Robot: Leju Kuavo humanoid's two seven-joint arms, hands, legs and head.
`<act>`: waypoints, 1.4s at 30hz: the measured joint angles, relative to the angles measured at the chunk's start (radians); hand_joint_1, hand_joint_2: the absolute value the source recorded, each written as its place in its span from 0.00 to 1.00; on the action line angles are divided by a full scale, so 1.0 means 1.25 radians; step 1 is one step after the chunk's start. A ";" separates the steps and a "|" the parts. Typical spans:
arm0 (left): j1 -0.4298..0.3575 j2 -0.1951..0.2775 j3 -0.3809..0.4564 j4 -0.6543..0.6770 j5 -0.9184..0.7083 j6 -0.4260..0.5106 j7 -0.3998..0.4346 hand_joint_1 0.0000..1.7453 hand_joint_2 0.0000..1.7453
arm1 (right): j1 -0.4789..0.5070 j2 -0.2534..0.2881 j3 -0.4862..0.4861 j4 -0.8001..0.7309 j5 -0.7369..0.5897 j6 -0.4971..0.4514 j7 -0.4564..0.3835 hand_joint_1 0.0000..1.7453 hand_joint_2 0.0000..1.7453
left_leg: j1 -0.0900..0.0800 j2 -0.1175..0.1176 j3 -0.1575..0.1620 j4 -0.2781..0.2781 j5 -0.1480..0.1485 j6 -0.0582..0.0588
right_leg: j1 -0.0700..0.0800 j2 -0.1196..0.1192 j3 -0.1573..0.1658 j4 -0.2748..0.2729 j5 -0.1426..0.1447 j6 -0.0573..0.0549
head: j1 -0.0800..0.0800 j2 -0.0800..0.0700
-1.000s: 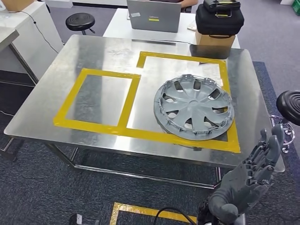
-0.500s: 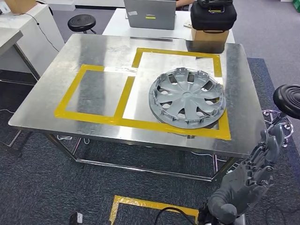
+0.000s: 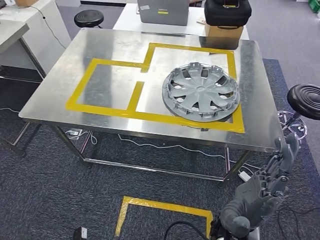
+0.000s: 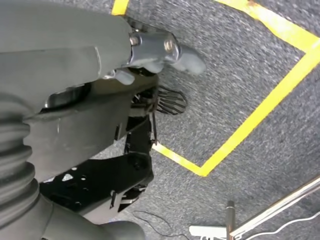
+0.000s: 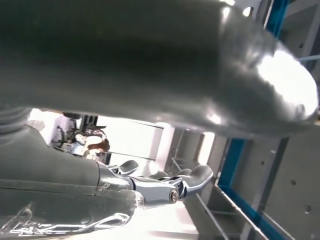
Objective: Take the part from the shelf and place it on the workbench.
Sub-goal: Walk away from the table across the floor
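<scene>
The part, a grey wheel cover (image 3: 200, 91), lies flat on the steel workbench (image 3: 113, 45), inside the right yellow-taped rectangle. My right hand (image 3: 260, 192) hangs low at the bench's near right corner, below the tabletop, fingers spread and holding nothing. It appears again in the right wrist view (image 5: 162, 185), fingers extended with nothing in them. My left hand (image 4: 158, 47) hangs over the carpet with the thumb out and nothing in it.
A black stool (image 3: 306, 100) stands just right of the bench, near my right hand. Behind the bench are a laptop (image 3: 163, 11), a black case (image 3: 227, 12) and another stool (image 3: 88, 18). Yellow tape (image 3: 162, 207) marks the carpet. A blue-framed shelf (image 5: 234, 165) is nearby.
The whole picture has shifted: the bench now sits farther off and more floor shows, so the camera has moved back. The wheel cover stays put on the bench. My right hand stays empty.
</scene>
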 joint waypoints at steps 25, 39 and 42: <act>0.000 0.000 0.001 0.000 0.003 -0.005 0.000 0.00 0.25 | -0.002 0.000 0.001 0.007 0.000 0.000 0.011 0.00 0.00 | 0.002 0.000 -0.048 0.108 0.000 -0.028 | 0.003 0.000 0.035 -0.019 -0.013 -0.028 | -0.006 0.000; 0.004 -0.005 0.001 0.000 -0.010 0.022 0.017 0.00 0.00 | 0.006 0.003 -0.063 0.138 -0.157 0.000 0.105 0.00 0.00 | 0.000 0.002 -0.028 -0.009 0.034 0.008 | -0.003 -0.002 0.006 0.123 -0.082 0.013 | -0.001 0.000; 0.004 -0.005 0.001 0.000 -0.010 0.021 0.018 0.00 0.00 | 0.005 0.003 -0.066 0.145 -0.158 0.000 0.105 0.00 0.00 | 0.000 0.001 -0.029 -0.009 0.036 0.006 | -0.003 -0.003 0.047 0.061 -0.060 0.012 | -0.001 0.000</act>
